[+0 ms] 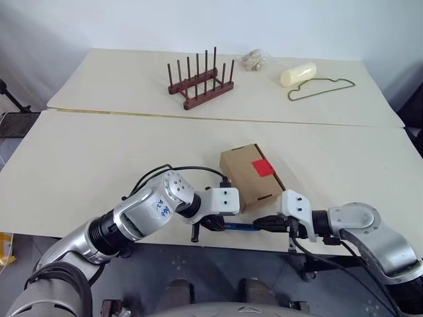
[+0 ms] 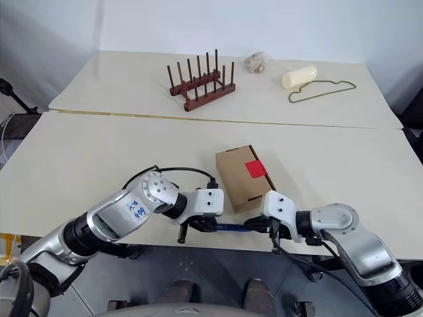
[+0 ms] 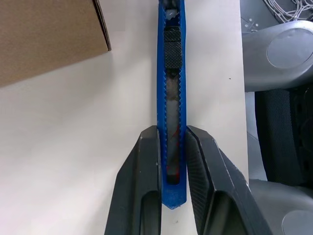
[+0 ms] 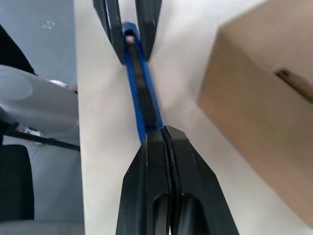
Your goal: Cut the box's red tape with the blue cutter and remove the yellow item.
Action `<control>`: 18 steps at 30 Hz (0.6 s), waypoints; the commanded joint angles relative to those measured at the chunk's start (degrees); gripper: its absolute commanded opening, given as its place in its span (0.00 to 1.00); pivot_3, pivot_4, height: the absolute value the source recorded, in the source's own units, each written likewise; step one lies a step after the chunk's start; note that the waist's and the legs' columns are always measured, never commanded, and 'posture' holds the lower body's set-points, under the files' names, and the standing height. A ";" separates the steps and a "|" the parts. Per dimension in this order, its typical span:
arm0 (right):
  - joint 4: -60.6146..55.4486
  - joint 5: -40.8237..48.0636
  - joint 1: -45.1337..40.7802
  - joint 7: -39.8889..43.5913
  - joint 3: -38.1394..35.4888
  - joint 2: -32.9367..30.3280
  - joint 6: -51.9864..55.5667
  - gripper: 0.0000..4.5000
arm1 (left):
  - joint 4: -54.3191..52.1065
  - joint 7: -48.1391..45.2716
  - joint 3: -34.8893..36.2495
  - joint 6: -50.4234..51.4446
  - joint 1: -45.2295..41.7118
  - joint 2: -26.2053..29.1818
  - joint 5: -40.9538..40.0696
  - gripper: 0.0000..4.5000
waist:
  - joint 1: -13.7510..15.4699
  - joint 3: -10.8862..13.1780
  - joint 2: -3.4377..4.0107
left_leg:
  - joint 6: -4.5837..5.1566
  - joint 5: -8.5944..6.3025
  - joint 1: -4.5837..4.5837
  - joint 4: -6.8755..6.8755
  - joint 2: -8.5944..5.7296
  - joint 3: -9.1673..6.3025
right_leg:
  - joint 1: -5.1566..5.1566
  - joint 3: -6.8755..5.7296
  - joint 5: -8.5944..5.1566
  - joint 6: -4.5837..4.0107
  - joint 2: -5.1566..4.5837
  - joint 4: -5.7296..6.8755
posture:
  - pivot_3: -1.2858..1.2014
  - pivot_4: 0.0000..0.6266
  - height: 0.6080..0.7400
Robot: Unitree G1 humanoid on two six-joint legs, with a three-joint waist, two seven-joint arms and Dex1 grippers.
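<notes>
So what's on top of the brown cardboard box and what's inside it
On top of the small brown cardboard box sits a square patch of red tape, towards its right edge. The flaps are shut, so whatever is inside is covered and cannot be seen.

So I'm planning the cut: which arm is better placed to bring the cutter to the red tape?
Probably the left. The left hand clamps the blue cutter firmly by its body, while the right hand, shut, only meets its other end. The red tape tops the box just beyond.
</notes>
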 commanded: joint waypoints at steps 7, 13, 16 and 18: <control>0.67 -1.30 -0.93 1.35 2.93 1.52 -3.72 0.01 | 0.91 0.61 -1.42 1.19 0.26 0.04 -0.44 0.09 | 0.02 0.00 0.00 | -0.01 0.01 0.00 0.00 0.00 0.00 | 0.00 0.00 0.00 0.00 0.00 0.00 | 0.52 0.24 1.00; 2.10 -3.09 -2.04 1.61 5.40 3.41 -6.41 0.01 | 0.28 0.52 -1.39 1.84 0.39 0.80 -0.76 0.09 | -0.08 0.00 0.00 | -0.02 0.01 0.01 -0.01 0.01 -0.01 | 0.00 -0.01 0.00 0.00 0.01 0.00 | 0.52 0.24 1.00; 3.14 -4.19 -2.68 1.51 6.56 4.25 -6.63 0.01 | 0.25 0.60 -1.44 1.94 0.31 0.72 -0.84 0.09 | -0.10 0.00 0.00 | -0.03 0.01 0.02 -0.02 0.01 -0.01 | 0.00 -0.01 0.00 0.00 0.01 0.00 | 0.52 0.24 1.00; 3.65 -4.91 -3.35 1.56 7.60 4.94 -6.82 0.01 | 0.31 0.63 -1.46 1.92 0.24 0.62 -0.89 0.09 | -0.10 0.00 0.00 | -0.16 0.09 0.02 -0.01 0.01 -0.01 | 0.00 -0.01 0.00 0.00 0.01 0.00 | 0.52 0.24 1.00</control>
